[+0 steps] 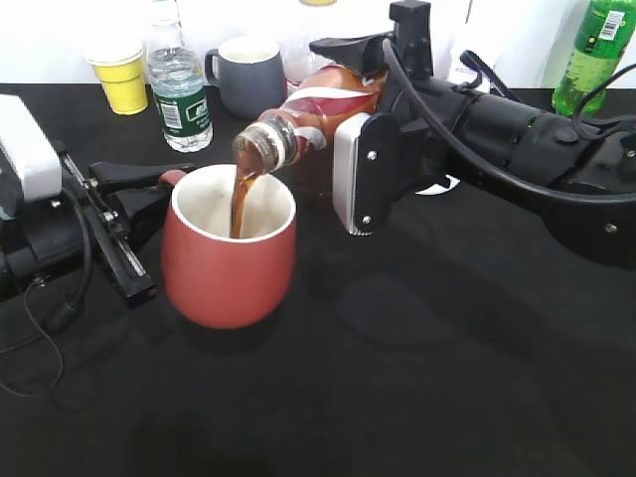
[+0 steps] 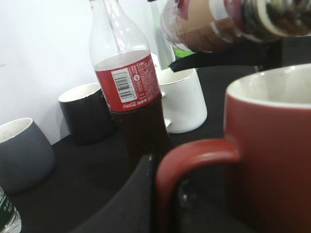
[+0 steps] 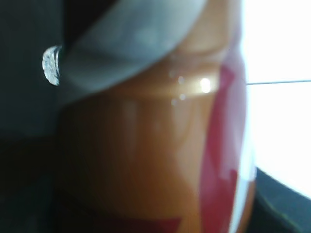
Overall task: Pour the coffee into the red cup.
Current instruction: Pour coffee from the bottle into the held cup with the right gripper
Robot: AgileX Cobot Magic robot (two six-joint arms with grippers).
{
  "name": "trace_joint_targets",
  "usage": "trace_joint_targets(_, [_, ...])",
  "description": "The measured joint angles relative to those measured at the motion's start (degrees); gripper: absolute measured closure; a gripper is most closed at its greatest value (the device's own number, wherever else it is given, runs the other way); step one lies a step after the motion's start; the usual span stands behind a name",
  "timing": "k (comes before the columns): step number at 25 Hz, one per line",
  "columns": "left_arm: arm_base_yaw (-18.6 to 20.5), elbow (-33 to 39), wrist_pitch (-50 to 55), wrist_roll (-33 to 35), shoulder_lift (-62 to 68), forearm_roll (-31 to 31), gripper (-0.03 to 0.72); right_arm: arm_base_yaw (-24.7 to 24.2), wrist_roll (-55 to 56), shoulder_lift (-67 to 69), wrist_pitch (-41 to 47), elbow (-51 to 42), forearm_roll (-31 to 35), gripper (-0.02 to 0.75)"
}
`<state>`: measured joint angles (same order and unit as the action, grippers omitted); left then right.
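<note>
The red cup is held above the black table, white inside, its handle toward the left arm. My left gripper is shut on that handle. My right gripper is shut on the coffee bottle, tipped on its side with its open neck over the cup's rim. A brown stream runs from the neck into the cup. The bottle's tilted neck shows at the top of the left wrist view. The bottle's label fills the right wrist view, blurred.
Behind the cup stand a yellow paper cup, a clear water bottle and a grey-blue mug. A green bottle is at the far right. The left wrist view shows a cola bottle, a white mug and a black mug.
</note>
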<state>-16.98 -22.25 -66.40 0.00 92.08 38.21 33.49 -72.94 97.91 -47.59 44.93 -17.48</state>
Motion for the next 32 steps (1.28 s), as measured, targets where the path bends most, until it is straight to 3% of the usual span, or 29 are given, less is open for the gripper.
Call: trace_joint_targets(32, [0.00, 0.00, 0.12, 0.00, 0.00, 0.00, 0.644, 0.00, -2.11, 0.00, -0.84, 0.00, 0.43, 0.209])
